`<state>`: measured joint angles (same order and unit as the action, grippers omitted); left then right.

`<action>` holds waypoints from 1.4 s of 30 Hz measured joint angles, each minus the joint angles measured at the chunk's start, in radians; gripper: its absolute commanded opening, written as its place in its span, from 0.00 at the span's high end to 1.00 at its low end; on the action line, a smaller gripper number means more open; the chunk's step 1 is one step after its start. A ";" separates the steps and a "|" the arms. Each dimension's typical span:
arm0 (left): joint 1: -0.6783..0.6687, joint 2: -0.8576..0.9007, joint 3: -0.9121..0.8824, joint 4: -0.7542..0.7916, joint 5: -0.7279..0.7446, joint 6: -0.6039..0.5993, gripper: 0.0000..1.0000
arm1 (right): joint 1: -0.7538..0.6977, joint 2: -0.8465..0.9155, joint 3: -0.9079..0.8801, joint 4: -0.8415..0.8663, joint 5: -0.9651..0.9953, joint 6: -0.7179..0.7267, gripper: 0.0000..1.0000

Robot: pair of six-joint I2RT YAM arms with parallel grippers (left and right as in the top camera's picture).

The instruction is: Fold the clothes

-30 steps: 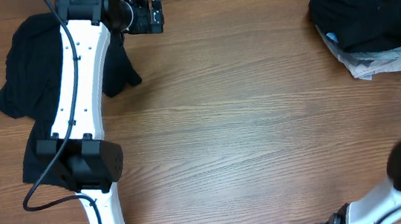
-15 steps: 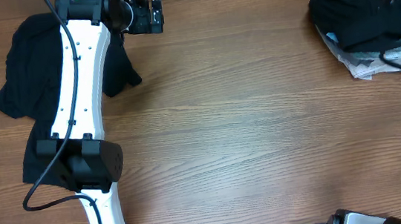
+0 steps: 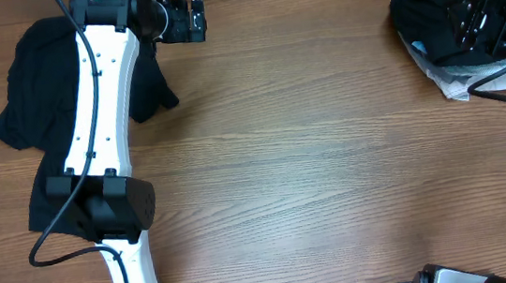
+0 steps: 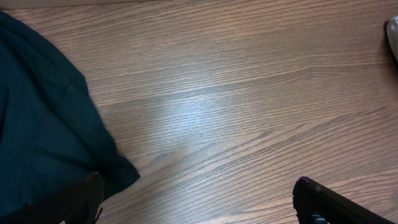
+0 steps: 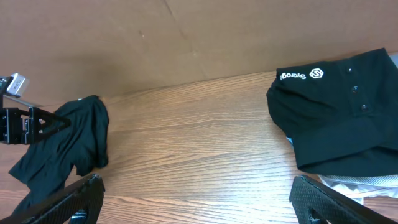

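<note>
A crumpled black garment [image 3: 35,84] lies at the table's far left, partly under my left arm. It also shows in the left wrist view [image 4: 43,130] and in the right wrist view [image 5: 65,143]. My left gripper [image 3: 195,20] is open and empty, just right of that garment, above bare wood [image 4: 199,208]. A folded black shirt with a white logo [image 3: 437,9] tops a stack at the far right and shows in the right wrist view [image 5: 336,118]. My right gripper [image 3: 474,22] hovers over that stack, open and empty [image 5: 202,205].
Under the folded black shirt lie grey and beige folded shirts [image 3: 478,83], with a sliver of light blue [image 3: 419,48]. A brown cardboard wall [image 5: 186,37] stands behind the table. The white left arm [image 3: 106,129] crosses the left side.
My right gripper has moved from the far right corner in over the folded stack. The left arm and the crumpled garment have not moved.
</note>
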<state>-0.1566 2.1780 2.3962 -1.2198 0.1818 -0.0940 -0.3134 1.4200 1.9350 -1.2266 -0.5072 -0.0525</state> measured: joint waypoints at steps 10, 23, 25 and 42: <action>0.000 0.000 0.000 0.000 0.000 0.000 0.00 | 0.043 -0.011 -0.077 0.141 0.026 0.000 0.00; 0.000 0.000 0.000 0.000 0.000 0.000 0.00 | 0.282 -0.431 -0.834 0.846 0.208 0.000 0.00; 0.000 0.000 0.000 0.000 0.000 0.000 0.00 | 0.288 -0.538 -0.987 0.935 0.213 -0.001 0.00; 0.000 0.000 0.000 -0.001 0.000 0.000 0.00 | 0.289 -1.244 -1.838 1.283 0.342 0.105 0.00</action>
<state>-0.1566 2.1780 2.3962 -1.2209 0.1818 -0.0940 -0.0242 0.1757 0.0975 0.0559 -0.1654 0.0528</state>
